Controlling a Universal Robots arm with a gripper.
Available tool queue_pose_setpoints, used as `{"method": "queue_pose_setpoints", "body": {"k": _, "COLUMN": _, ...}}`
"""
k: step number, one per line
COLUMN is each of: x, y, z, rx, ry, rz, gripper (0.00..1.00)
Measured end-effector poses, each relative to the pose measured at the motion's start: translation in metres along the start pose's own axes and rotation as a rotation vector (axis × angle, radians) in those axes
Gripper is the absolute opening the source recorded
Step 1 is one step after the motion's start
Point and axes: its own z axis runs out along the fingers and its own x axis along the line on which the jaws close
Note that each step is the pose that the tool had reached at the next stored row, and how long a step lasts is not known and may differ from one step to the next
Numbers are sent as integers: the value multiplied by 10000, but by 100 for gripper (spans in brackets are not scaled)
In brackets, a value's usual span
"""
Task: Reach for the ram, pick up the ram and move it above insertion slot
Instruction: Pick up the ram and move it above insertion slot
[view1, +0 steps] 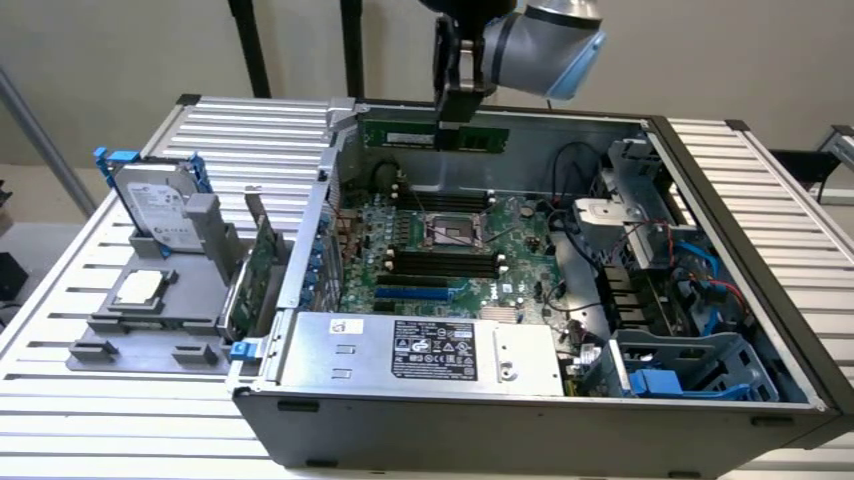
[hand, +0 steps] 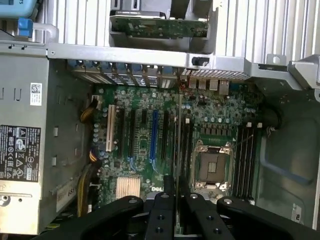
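We see our hand (view1: 455, 120) clenched on the ram (view1: 437, 135), holding it by its upper edge high over the open computer case (view1: 747, 200), near the case's far wall. In the wrist view the ram (hand: 178, 150) runs edge-on as a thin line out from between our fingers (hand: 165, 212), and the motherboard (hand: 165, 125) lies well below the hand. The dark memory slots (view1: 434, 262) lie lower, beside the processor socket (view1: 455, 229), so we judge that the carry is in progress and the ram is not over its slot yet. To do this well, we should keep the stick level and parallel to the slots and keep the grip firm. The ram is a long, narrow green board with dark chips on its face, hanging free and touching nothing except the hand.
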Motion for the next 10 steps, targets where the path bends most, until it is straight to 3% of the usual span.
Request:
{"method": "queue_pose_setpoints", "body": {"k": 6, "x": -158, "y": -167, "z": 53, "rx": 0, "ry": 1, "rz": 1, "gripper": 14}}
{"method": "queue_pose_setpoints", "body": {"k": 10, "x": -208, "y": -267, "z": 95, "rx": 0, "ry": 0, "rz": 1, "gripper": 14}}
